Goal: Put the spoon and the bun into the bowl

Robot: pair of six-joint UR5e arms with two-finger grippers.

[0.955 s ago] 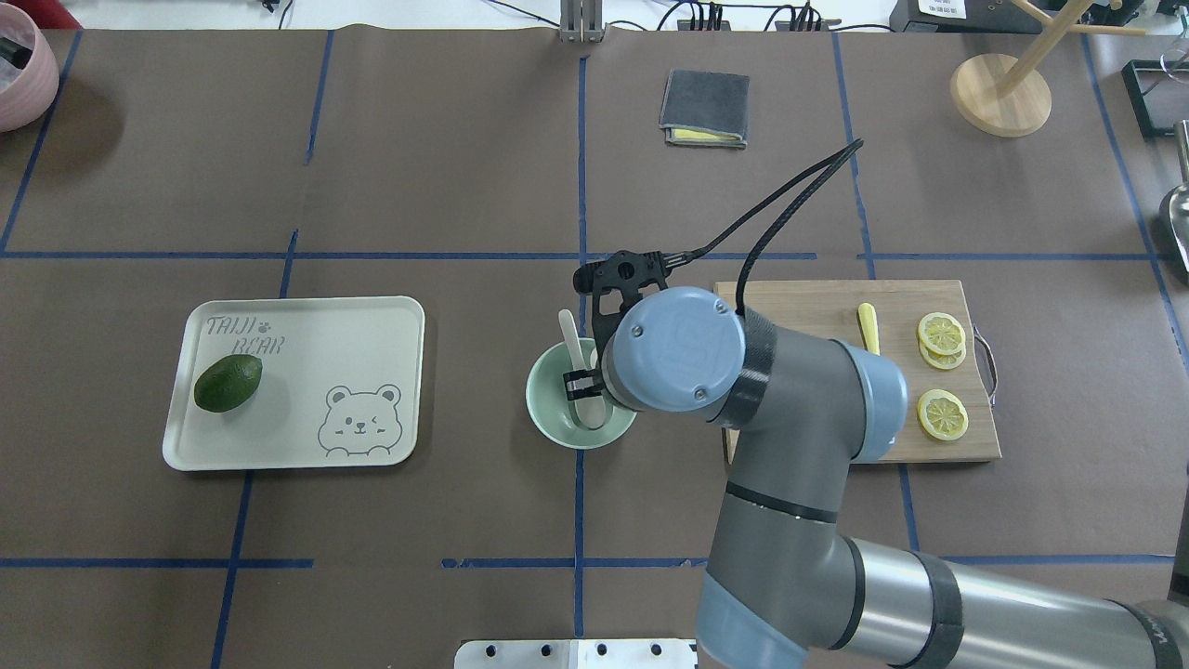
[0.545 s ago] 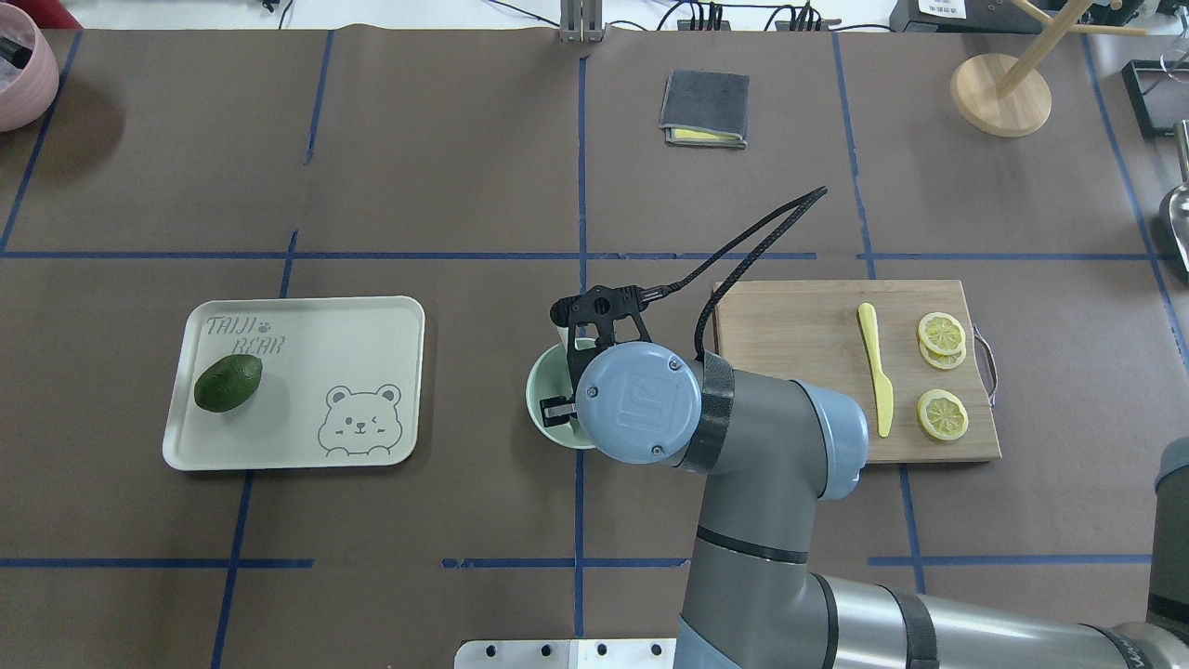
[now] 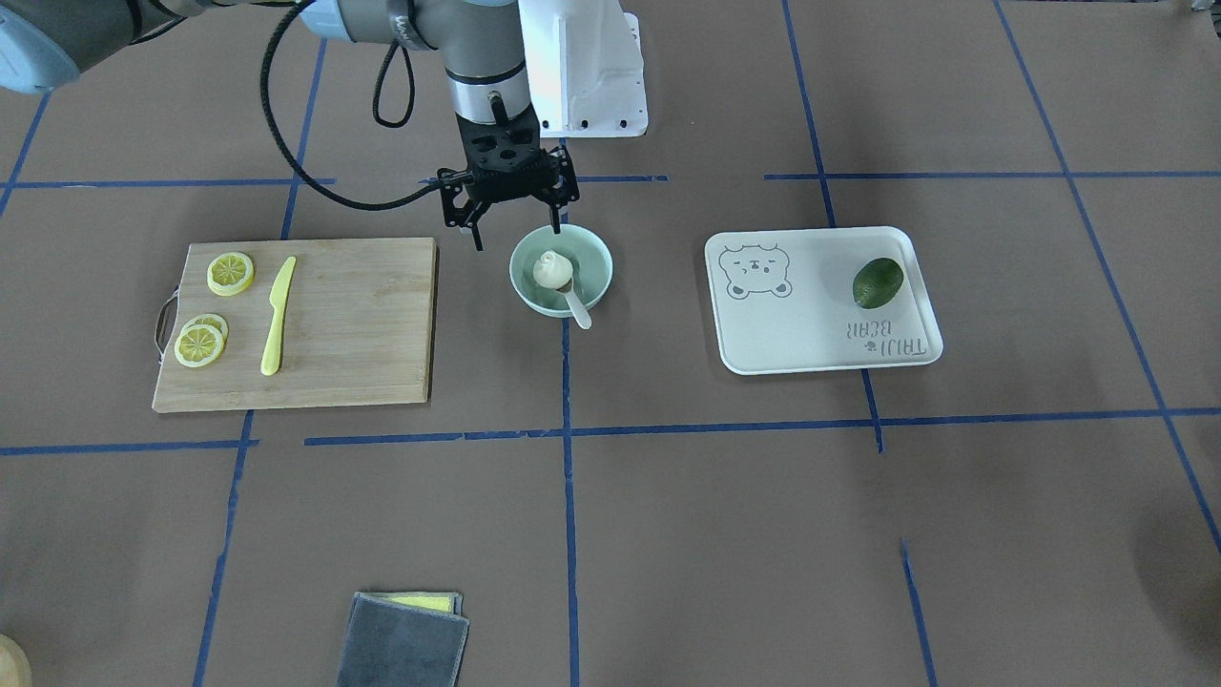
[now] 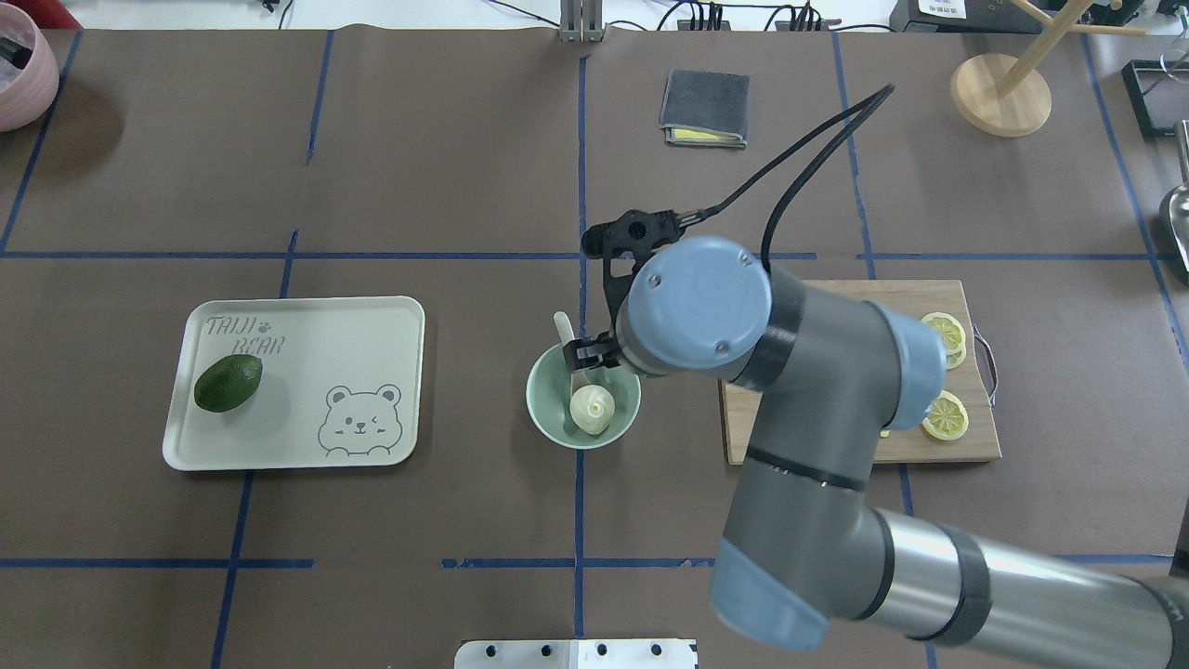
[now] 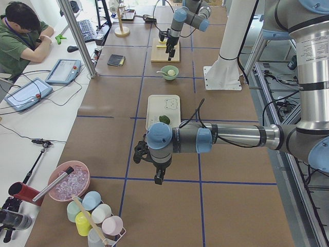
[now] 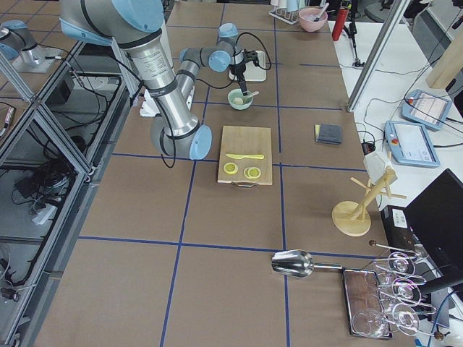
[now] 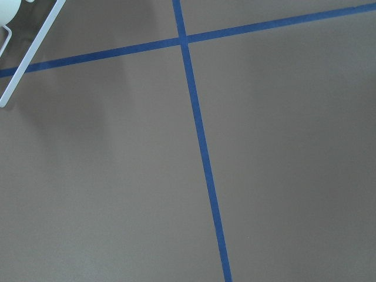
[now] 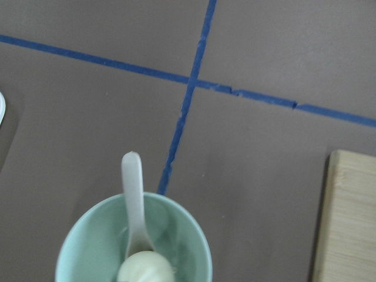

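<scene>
The right tool (image 3: pixel 516 235) hangs over the bowl's (image 3: pixel 598 283) far rim, bare table (image 3: pixel 658 320) lying between bowl, cutting board (image 3: pixel 353 324) and tray (image 3: pixel 811 329).

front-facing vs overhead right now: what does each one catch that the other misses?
Front-facing only: the right pincer with both fingers spread open beside the green bowl, and the whole yellow knife; overhead, the arm covers most of both. Overhead only: the wooden stand, pink bowl and metal scoop at the table's edges. Both: the bowl holding bun and spoon, the tray with the avocado, lemon slices, the cloth.
</scene>
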